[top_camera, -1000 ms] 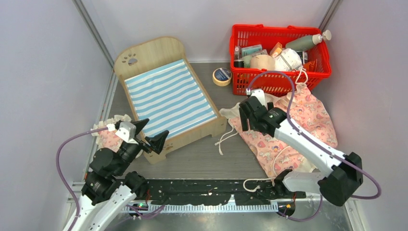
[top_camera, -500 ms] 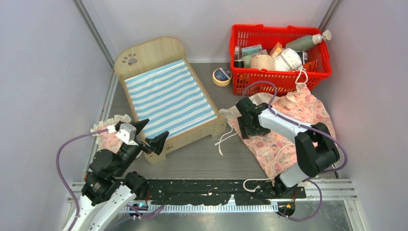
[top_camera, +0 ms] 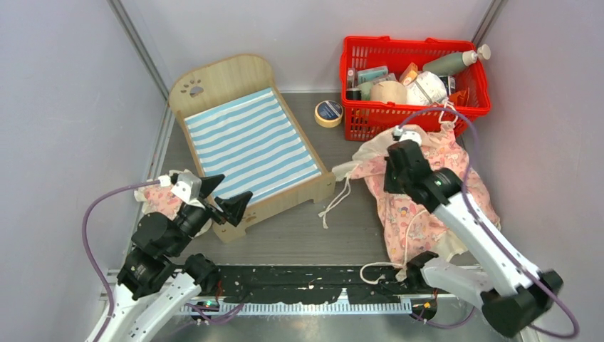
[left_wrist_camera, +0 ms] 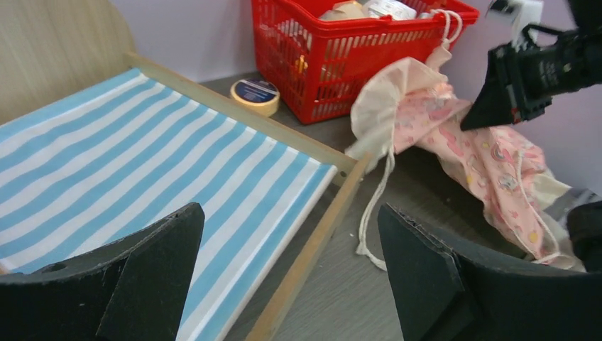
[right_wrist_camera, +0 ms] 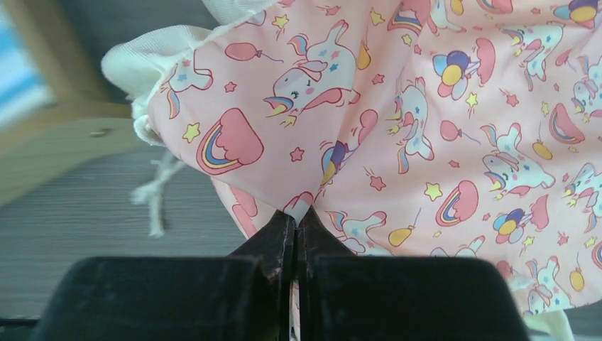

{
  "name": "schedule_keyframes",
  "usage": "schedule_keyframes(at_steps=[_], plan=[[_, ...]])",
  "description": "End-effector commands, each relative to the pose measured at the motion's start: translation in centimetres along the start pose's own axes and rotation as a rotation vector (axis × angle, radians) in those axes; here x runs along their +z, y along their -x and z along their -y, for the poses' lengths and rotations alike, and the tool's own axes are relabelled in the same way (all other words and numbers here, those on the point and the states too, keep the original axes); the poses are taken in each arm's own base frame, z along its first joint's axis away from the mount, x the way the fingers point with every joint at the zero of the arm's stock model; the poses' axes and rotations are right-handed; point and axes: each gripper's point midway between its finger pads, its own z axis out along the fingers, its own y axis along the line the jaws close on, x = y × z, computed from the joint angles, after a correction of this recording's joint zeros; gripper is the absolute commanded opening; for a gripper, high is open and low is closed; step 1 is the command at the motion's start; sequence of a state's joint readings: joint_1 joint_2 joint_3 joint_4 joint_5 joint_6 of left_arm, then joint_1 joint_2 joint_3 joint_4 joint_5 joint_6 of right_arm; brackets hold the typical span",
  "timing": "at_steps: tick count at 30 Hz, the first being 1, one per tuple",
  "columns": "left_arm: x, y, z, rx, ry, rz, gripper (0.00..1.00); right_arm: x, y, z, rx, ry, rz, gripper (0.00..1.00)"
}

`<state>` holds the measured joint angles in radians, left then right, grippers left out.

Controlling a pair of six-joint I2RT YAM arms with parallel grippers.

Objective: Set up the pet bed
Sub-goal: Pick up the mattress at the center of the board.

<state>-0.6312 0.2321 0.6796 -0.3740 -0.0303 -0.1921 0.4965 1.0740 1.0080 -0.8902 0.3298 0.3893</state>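
The pet bed [top_camera: 251, 146], a light plywood frame with a paw-print headboard and a blue-and-white striped mattress [left_wrist_camera: 135, 167], stands at the left middle of the table. To its right lies a pink unicorn-print blanket [top_camera: 427, 210] with a cream frill. My right gripper [top_camera: 393, 184] is shut on a fold of that blanket [right_wrist_camera: 397, 106], the cloth pinched between the closed fingertips [right_wrist_camera: 298, 217] and drawn up off the table. My left gripper [top_camera: 229, 194] hangs wide open over the bed's near corner [left_wrist_camera: 289, 220], holding nothing.
A red basket [top_camera: 413, 120] full of bottles and packets stands at the back right. A tape roll [top_camera: 328, 112] lies between basket and bed. A small pink frilled pillow [top_camera: 160, 201] lies left of the bed under my left arm. A white cord [top_camera: 333, 203] trails from the blanket.
My right gripper has closed on the blanket and moved up a little, bunching the cloth upward. The left arm has hardly moved.
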Motion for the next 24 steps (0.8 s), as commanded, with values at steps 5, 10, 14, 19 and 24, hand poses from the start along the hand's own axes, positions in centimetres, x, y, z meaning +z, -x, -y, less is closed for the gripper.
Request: schedule_keyframes(at_steps=[5, 10, 14, 19, 24], plan=[[3.1, -0.3, 5.5, -0.168, -0.254, -0.096, 0.96, -10.2, 5.1, -7.3, 0.319, 0.588, 0.255, 0.05], [5.5, -2.4, 8.2, -0.239, -0.368, -0.158, 0.97, -14.3, 6.8, -9.0, 0.448, 0.781, 0.331, 0.05], [6.2, -3.5, 11.3, -0.225, -0.431, -0.210, 0.99, -16.6, 8.4, -9.3, 0.554, 0.895, 0.419, 0.05], [7.0, -4.5, 14.7, -0.198, -0.492, -0.274, 0.99, -18.0, 9.7, -9.3, 0.630, 0.958, 0.468, 0.05], [7.4, -4.1, 17.7, -0.235, -0.569, -0.302, 0.99, -18.0, 10.2, -8.5, 0.677, 0.939, 0.512, 0.05]])
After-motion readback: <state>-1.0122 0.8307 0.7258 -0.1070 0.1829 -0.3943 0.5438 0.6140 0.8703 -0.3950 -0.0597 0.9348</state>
